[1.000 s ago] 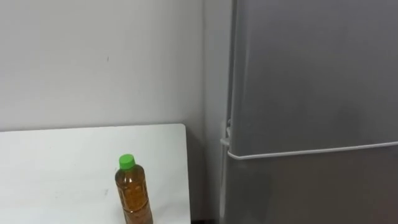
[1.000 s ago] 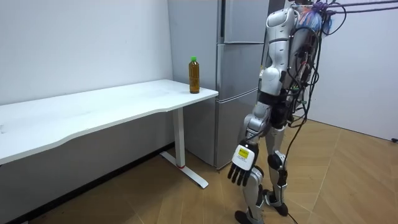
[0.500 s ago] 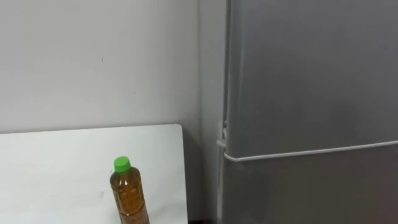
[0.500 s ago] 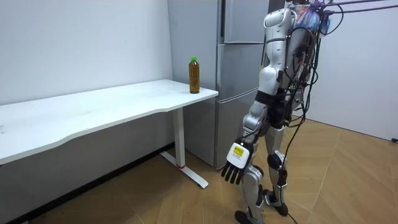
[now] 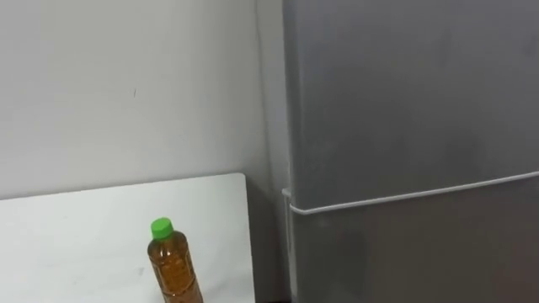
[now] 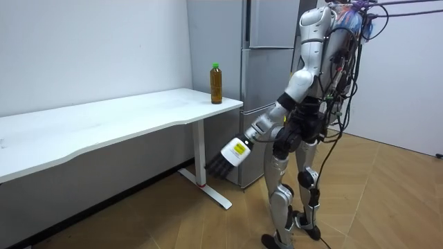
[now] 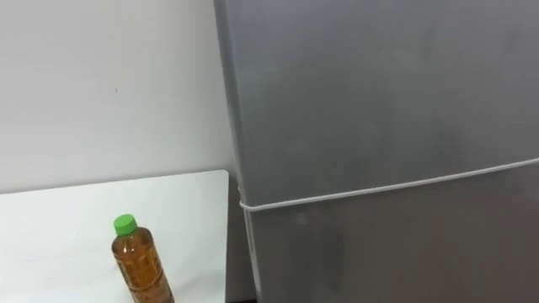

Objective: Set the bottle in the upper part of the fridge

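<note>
Room view gives you the robot standing on the wood floor (image 6: 387, 200) in front of the grey fridge (image 6: 266, 69), just off the end of the white table (image 6: 104, 128). Its left hand (image 6: 233, 152) is held out low, below tabletop level, with the fingers straight and holding nothing. The bottle (image 6: 217, 84) stands upright at the table's end nearest the fridge, well apart from that hand. You have open floor behind the robot and under the table.

Eye views bring you closer. The amber bottle with its green cap (image 5: 161, 226) sits near the table's right edge, with bare tabletop to its left and behind it up to the wall (image 5: 126, 84). A narrow dark gap parts that edge from the fridge's side. Both fridge doors are closed, and a pale seam (image 5: 413, 195) divides the upper door from the lower one.
</note>
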Controlling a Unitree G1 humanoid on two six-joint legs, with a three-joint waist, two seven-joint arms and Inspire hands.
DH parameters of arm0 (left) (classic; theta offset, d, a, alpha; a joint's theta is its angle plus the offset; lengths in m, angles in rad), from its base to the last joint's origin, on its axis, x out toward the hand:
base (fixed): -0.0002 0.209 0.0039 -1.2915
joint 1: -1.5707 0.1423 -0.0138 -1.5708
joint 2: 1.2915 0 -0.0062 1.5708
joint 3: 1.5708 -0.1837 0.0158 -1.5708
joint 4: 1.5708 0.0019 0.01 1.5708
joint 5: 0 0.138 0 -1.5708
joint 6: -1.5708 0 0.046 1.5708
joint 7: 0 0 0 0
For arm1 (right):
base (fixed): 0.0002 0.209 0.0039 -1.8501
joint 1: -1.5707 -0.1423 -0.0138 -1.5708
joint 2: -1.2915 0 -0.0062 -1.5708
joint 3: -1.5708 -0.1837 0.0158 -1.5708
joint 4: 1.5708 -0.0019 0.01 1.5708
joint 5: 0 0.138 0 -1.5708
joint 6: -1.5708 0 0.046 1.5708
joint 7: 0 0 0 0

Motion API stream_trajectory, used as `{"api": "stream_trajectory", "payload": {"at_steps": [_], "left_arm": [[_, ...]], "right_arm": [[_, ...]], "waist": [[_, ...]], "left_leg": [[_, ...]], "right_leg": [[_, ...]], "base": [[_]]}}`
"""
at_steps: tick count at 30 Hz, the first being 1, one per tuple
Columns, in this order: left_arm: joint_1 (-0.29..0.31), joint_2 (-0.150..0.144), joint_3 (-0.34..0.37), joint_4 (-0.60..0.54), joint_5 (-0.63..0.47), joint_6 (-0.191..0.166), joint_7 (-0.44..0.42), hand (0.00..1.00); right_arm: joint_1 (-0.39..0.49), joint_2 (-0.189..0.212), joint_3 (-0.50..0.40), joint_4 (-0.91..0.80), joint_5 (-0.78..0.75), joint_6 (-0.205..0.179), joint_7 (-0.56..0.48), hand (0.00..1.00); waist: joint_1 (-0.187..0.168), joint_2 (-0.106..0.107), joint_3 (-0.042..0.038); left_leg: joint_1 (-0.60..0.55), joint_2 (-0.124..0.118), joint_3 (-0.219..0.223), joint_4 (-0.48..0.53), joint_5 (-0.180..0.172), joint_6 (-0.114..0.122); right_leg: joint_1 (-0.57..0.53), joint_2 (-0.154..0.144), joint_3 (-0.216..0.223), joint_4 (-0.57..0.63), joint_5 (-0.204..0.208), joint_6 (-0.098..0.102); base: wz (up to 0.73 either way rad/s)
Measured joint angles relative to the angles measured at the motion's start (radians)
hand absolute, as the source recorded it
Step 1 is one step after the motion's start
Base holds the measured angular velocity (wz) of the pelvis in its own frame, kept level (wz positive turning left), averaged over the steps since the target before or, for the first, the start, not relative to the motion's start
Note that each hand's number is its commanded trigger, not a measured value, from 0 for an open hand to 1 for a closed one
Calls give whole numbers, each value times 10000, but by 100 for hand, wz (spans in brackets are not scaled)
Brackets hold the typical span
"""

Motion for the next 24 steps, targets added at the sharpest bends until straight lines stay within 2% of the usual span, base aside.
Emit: {"api": "stream_trajectory", "payload": {"at_steps": [1,5,10,14,16,22,24], "left_arm": [[5,21,0,-412,0,-114,135,0],[-2,31,133,-1953,-210,-201,328,0],[-23,39,624,-4270,-264,-561,752,0],[-36,41,936,-5509,-270,-562,1237,0],[-37,45,1213,-6706,-260,-566,1609,0],[-198,198,1386,-9089,-174,-576,1811,0],[-437,240,1386,-9593,-164,-579,1834,0]], "right_arm": [[-30,-41,-16,-7,-133,-32,0,0],[-25,44,-245,-39,-297,-85,38,0],[128,183,-666,-50,-340,-115,41,0],[330,280,-672,-91,-237,-109,38,0],[337,293,-740,-102,-346,-87,38,0],[430,285,-809,-278,-578,-95,66,0],[422,283,-807,-308,-577,-98,62,0]], "waist": [[16,-4,3],[99,-120,-15],[228,-180,-79],[231,-162,-71],[243,-135,-66],[168,-24,-58],[172,-9,-56]], "left_leg": [[-11,1,16,50,1,1],[-20,-6,4,87,-4,7],[-2,0,-53,72,-4,6],[-38,3,-94,71,-7,7],[-36,3,-126,66,-11,10],[-75,3,-146,89,-11,10],[-123,3,-113,90,-11,10]], "right_leg": [[-62,-8,12,44,0,0],[-62,-26,36,89,-4,5],[-32,-13,50,97,-2,2],[-69,-9,33,116,1,-1],[-80,-2,44,125,0,-1],[-81,-1,18,115,2,-3],[-122,0,17,117,2,-3]], "base": [[-9],[-1],[0],[1],[0],[1],[2]]}}
